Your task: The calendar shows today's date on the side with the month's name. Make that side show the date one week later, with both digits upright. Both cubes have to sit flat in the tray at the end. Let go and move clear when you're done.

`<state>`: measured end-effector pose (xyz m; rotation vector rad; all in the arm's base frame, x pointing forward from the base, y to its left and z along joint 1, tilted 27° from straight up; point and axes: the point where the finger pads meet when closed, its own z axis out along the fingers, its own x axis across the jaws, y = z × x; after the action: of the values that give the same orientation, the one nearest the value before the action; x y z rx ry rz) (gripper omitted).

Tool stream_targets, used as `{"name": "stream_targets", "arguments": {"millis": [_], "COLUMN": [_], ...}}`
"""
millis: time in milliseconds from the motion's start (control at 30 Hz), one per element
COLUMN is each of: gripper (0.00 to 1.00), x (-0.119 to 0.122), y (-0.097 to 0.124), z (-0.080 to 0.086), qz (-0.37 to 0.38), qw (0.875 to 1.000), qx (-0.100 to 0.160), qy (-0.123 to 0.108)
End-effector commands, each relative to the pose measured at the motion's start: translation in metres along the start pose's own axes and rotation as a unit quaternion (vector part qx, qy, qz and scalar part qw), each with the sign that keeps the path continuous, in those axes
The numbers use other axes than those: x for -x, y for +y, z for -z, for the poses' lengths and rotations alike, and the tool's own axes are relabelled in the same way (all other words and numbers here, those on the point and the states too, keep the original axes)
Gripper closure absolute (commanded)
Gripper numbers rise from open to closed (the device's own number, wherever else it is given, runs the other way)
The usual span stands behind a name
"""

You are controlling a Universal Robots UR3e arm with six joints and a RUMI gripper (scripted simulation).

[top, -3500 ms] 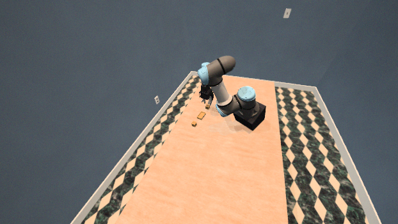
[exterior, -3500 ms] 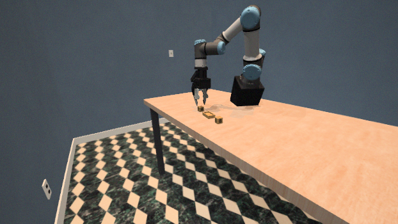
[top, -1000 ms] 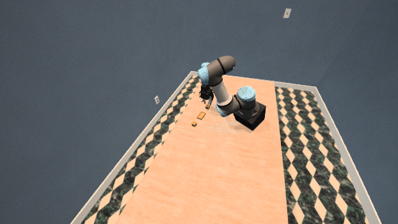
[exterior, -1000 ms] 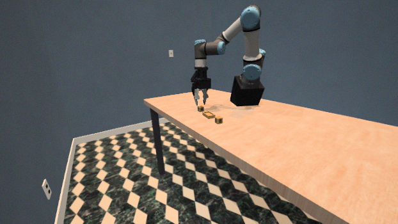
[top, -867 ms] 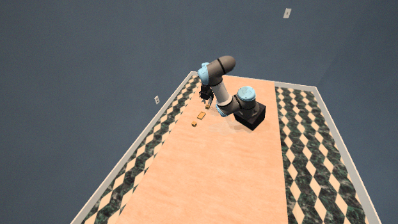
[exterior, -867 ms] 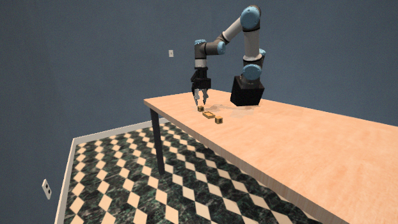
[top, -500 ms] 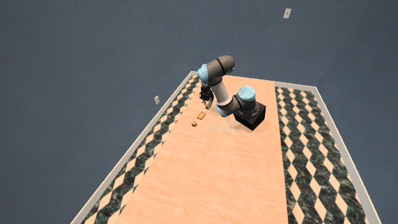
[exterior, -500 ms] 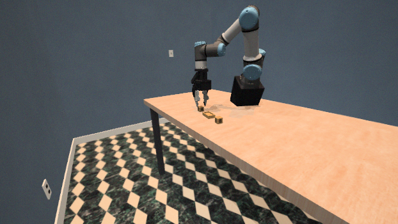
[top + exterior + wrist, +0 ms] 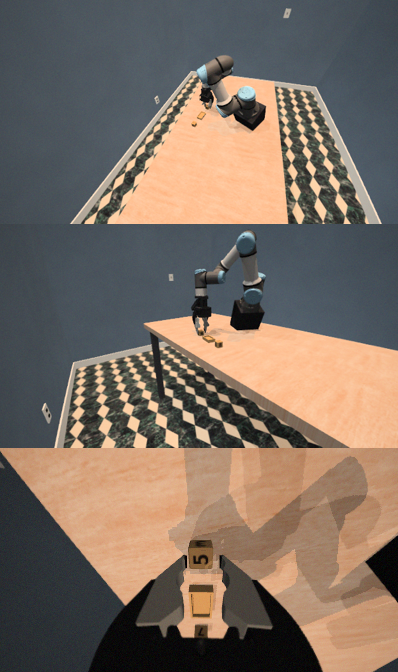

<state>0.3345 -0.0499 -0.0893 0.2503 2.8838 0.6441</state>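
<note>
Nearest the exterior camera, one number cube (image 9: 194, 124) (image 9: 219, 344) (image 9: 201, 631) is sitting outside the tray, on the table (image 9: 208, 160) (image 9: 288, 361) (image 9: 100, 523); the wrist view is giving what looks like a 7 on it, though that face is dim and partly cut off. Just beyond it, the tray (image 9: 199, 118) (image 9: 205, 340) (image 9: 201, 588) is lying flat with neither cube in it. Farther back, on the tray's other side, the second cube (image 9: 206, 106) (image 9: 201, 333) (image 9: 200, 559) is showing a 5 turned on its side, with lettering on an adjoining face.

Over that farther cube the gripper (image 9: 208, 106) (image 9: 201, 333) (image 9: 203, 556) is pointing down, its jaws standing partly open around the cube, not gripping it.

Both cubes are out, so the taking apart is looking done. Everything that counts is still waiting: turning each cube as needed, seating both flat with the new date upright on the month side, then letting go and moving clear.

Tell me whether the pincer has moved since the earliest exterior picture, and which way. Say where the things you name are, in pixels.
Yes: the pincer (image 9: 208, 107) (image 9: 201, 332) (image 9: 203, 556) has moved down, its fingertips now closer to the wooden tabletop (image 9: 208, 166) (image 9: 288, 368) (image 9: 95, 518) in the exterior view.
</note>
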Motion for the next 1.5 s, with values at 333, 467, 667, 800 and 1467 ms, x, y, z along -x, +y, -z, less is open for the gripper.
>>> {"name": "stream_targets", "arguments": {"millis": [333,467,667,800,1467], "gripper": [0.72,0.72,0.72,0.72,0.90], "x": [0.0031,0.0031,0.0030,0.0030,0.0030], "y": [-0.0024,-0.0024,-0.0023,-0.0023,-0.0023], "z": [-0.0007,-0.0007,-0.0008,-0.0008,-0.0008], "qz": [0.001,0.001,0.001,0.001,0.001], "qw": [1.000,1.000,1.000,1.000,1.000], "qx": [-0.005,-0.005,-0.004,-0.004,-0.004], "qy": [-0.005,-0.005,-0.005,-0.005,-0.005]}}
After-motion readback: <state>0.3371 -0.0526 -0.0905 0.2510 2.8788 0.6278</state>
